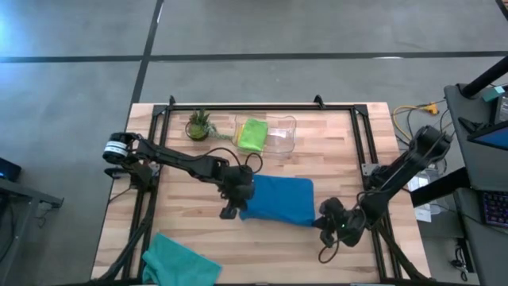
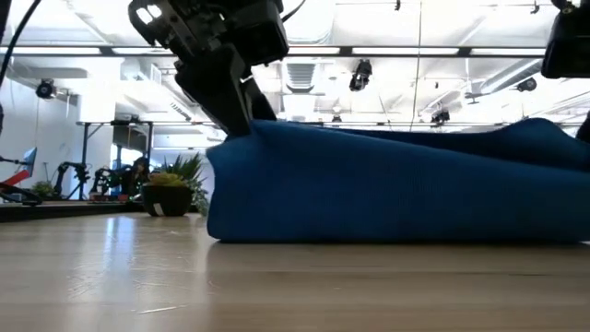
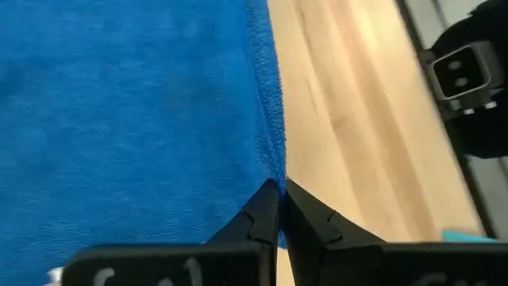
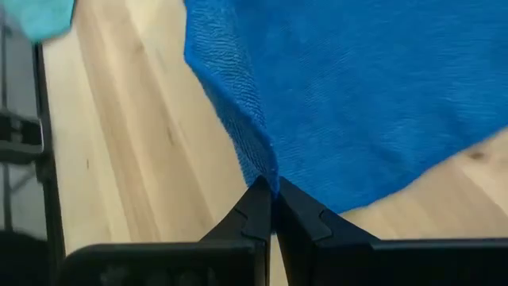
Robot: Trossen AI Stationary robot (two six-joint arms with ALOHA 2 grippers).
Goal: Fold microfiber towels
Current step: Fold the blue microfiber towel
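Observation:
The blue towel (image 1: 278, 199) lies spread at the table's middle, its near edge raised off the wood. My left gripper (image 1: 238, 208) is shut on its near left corner, and my right gripper (image 1: 321, 219) is shut on its near right corner. The lime green towel (image 1: 252, 134) sits in the clear bin (image 1: 282, 135) at the far side. The teal towel (image 1: 181, 260) lies crumpled at the near left edge. The yellow towel is partly in view in the clear bin. My left gripper pinches the blue towel's near edge at its left corner (image 3: 275, 181) between its two fingertips; the corner is held off the table (image 2: 230, 148) while the rest sags down. My right gripper pinches the towel's near right corner (image 4: 266, 176) between its fingertips, the cloth rising away from them.
A small potted plant (image 1: 198, 125) stands at the far left beside the clear bin. A black metal frame (image 1: 262, 107) runs along the table's far and side edges. Bare wood lies between the blue towel and the near edge.

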